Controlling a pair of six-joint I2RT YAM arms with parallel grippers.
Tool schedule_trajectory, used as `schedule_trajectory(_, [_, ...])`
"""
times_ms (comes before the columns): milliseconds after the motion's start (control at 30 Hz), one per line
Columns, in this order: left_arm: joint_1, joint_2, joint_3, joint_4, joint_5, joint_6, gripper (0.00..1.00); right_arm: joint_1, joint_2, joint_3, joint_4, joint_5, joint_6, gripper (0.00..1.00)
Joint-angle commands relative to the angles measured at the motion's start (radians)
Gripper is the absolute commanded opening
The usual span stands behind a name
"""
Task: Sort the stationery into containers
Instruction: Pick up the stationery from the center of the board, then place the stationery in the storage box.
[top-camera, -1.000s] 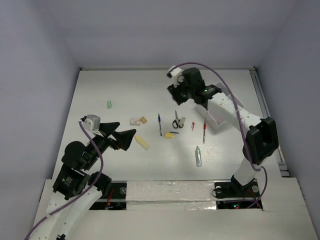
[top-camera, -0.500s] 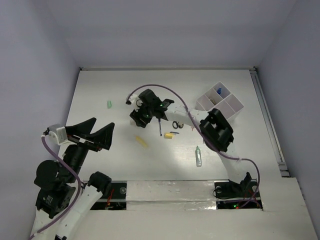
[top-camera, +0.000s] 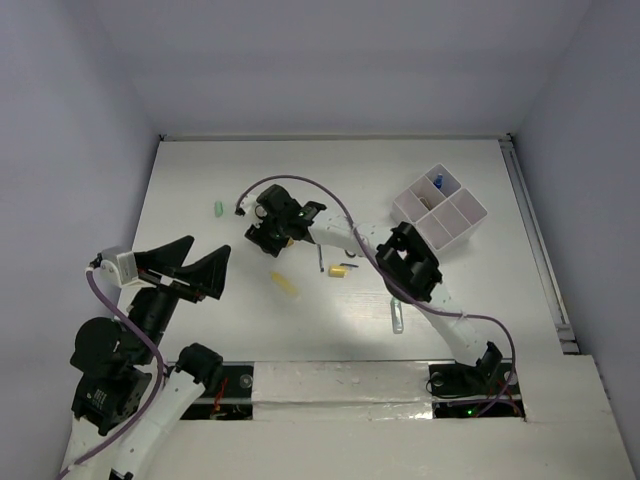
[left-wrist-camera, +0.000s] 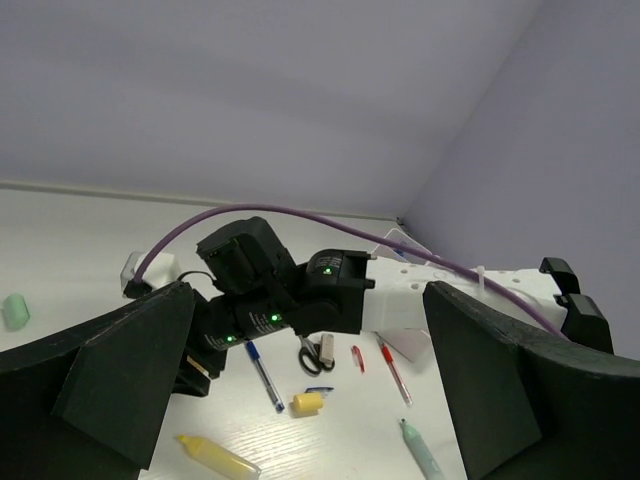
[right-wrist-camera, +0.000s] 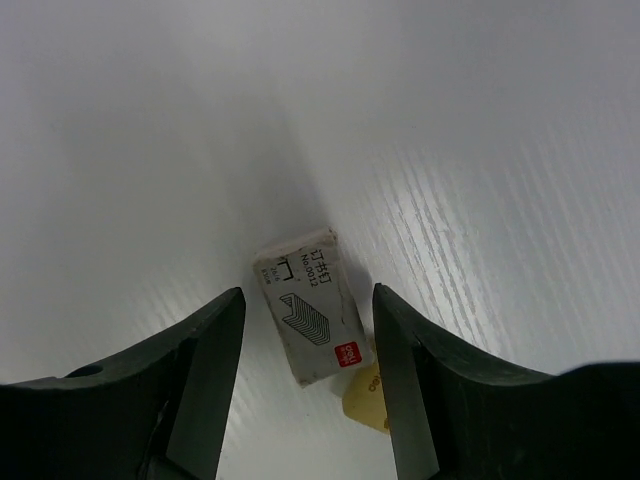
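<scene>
Right wrist view: the right fingers (right-wrist-camera: 200, 390) stand open, one on each side of a small white staple box (right-wrist-camera: 305, 318) lying flat on the table (right-wrist-camera: 480, 150). A gap shows on both sides, so nothing is gripped. A yellow bit (right-wrist-camera: 362, 398) touches the box's near end.

From the top, the right arm reaches across to the left-centre of the table. The tray (top-camera: 470, 212) sits at the far right, well apart from the box, with a blue item (top-camera: 438, 181) in its far compartment. Loose on the table lie a green eraser (top-camera: 218, 208), a highlighter (top-camera: 284, 284), a blue pen (top-camera: 318, 262) and a yellow cap (top-camera: 338, 270).

The left fingers (top-camera: 210, 272) are spread wide at the near left, off the table, holding nothing. Their view shows scissors (left-wrist-camera: 312, 352), a red pen (left-wrist-camera: 393, 368) and a marker (left-wrist-camera: 422, 455).
</scene>
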Motion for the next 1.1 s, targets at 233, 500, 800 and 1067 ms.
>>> schedule_trajectory(233, [0.0,-0.01,-0.035,0.031,0.008,0.013,0.99,0.017,0.04,0.04,0.001,0.059,0.014,0.27])
schedule_trajectory(500, [0.0,-0.026,-0.13,0.044,-0.01,0.003,0.99,-0.005,-0.193,-0.148,0.291,0.158,0.146,0.11])
schedule_trajectory(800, [0.0,-0.047,-0.164,0.067,0.036,0.013,0.99,-0.222,-0.647,-0.593,0.282,0.355,0.184,0.1])
schedule_trajectory(1067, [0.0,-0.004,-0.176,0.091,0.136,0.023,0.99,-0.502,-0.92,-0.871,0.211,0.531,0.142,0.1])
